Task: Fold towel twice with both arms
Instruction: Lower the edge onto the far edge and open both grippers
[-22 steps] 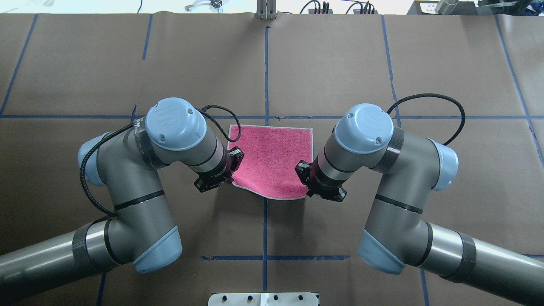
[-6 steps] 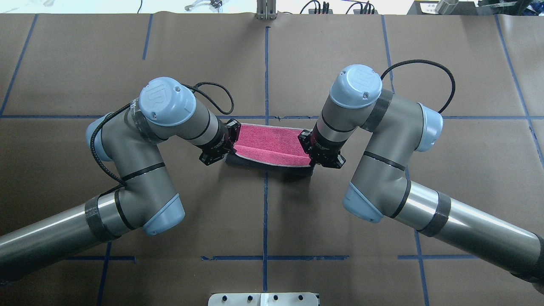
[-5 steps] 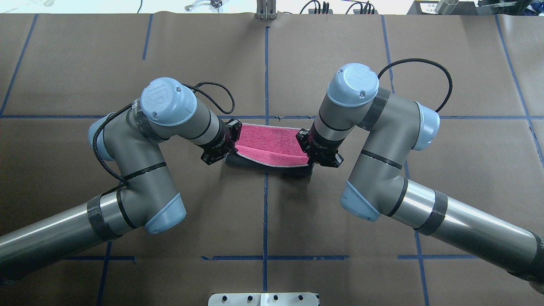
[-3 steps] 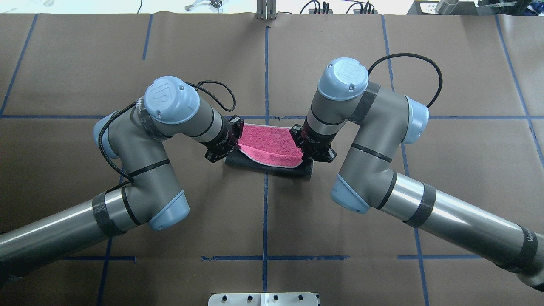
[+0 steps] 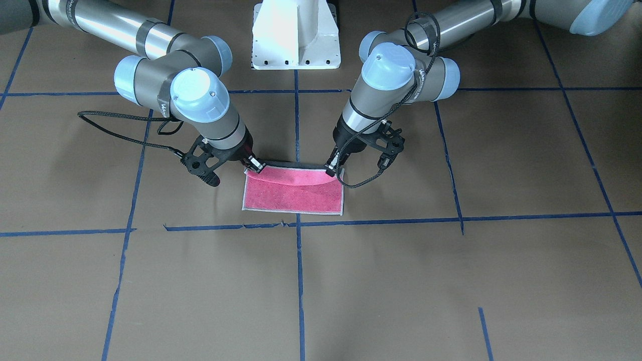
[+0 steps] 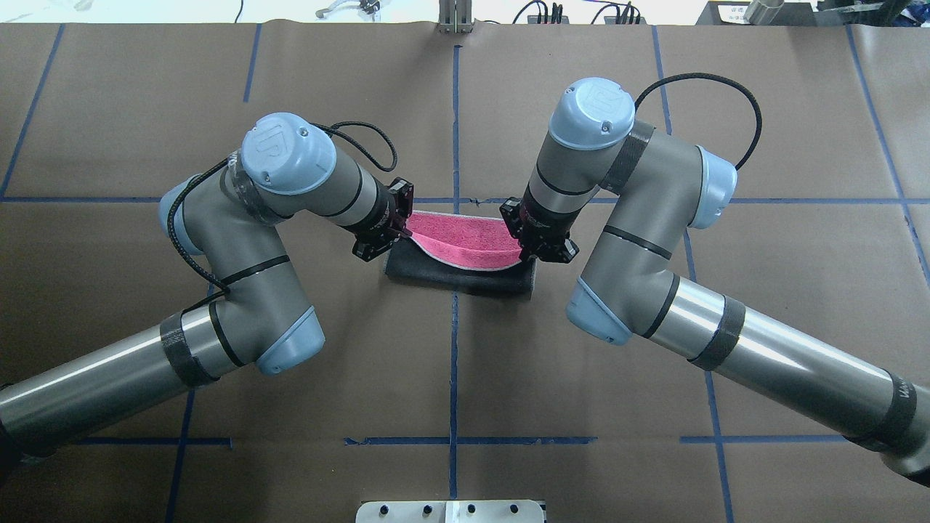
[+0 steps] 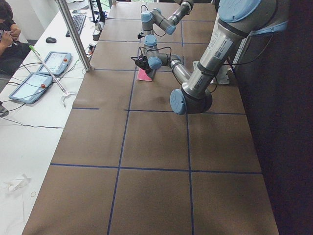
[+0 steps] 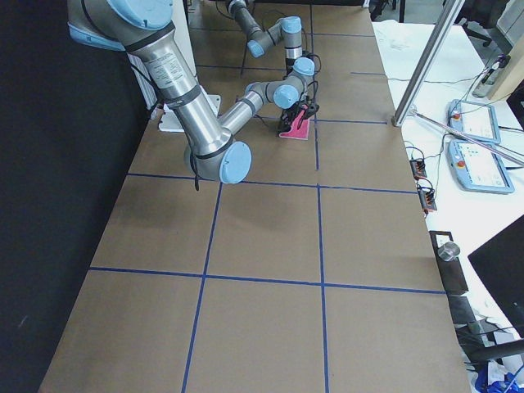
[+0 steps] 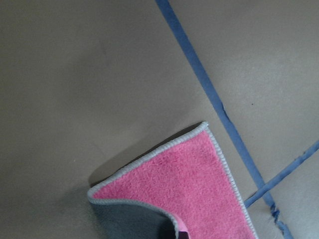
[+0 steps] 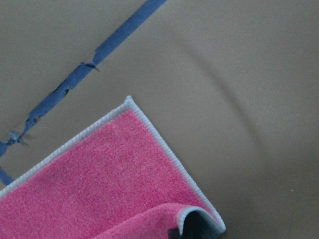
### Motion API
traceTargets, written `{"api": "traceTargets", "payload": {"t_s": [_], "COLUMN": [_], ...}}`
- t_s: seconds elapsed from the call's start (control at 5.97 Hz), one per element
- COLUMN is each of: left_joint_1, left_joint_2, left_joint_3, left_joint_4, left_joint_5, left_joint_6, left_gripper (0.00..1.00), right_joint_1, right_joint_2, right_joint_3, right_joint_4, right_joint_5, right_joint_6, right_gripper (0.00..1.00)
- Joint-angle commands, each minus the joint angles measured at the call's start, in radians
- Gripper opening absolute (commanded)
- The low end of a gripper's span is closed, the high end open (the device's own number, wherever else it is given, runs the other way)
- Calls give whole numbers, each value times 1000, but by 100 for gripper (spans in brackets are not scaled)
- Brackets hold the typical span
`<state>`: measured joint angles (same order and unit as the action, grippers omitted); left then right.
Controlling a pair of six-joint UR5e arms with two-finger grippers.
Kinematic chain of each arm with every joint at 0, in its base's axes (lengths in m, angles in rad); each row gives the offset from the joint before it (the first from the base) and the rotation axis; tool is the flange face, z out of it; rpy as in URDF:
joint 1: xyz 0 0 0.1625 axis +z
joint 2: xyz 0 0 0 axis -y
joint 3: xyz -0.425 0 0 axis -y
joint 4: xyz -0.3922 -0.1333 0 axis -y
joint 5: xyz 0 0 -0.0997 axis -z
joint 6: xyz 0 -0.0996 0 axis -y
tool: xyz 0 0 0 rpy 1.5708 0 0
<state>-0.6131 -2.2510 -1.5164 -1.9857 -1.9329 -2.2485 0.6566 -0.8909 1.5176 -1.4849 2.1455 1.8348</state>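
The towel lies mid-tabletop, half-folded, its long axis running from arm to arm and its grey underside turned toward the robot. The left gripper and right gripper each pinch a raised near corner.

Fuzzy terry-cloth towel (stitched whitish edge) on matt brown paper table cover, with smooth blue tape

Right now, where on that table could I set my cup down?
The table is bare from the blue tape line by the towel out to the edge opposite the white pedestal, and toward both ends. It is crowded in the middle, where the left pincer and right pincer hold the towel's corners.
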Motion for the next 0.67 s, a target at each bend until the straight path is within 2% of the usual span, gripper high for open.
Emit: {"api": "traceTargets", "payload": {"t_s": [0.0,0.33,0.5], "left_joint_1": [-10,-13,-13], "left_joint_2": [-2,-4,-6], "left_joint_3": [13,37,88], "left_joint_4": [-15,-39,-120], "left_joint_5": [2,3,5], "left_joint_6": [-11,-45,-84], "left_gripper": [1,1,1], "right_joint_1": [8,11,20], "right_joint_2": [1,1,0], "right_joint_3": [-20,-82,-82], "right_joint_4": [2,98,100], "right_joint_5": [2,7,28], "right_joint_6": [0,7,9], "right_gripper": [0,0,0]}}
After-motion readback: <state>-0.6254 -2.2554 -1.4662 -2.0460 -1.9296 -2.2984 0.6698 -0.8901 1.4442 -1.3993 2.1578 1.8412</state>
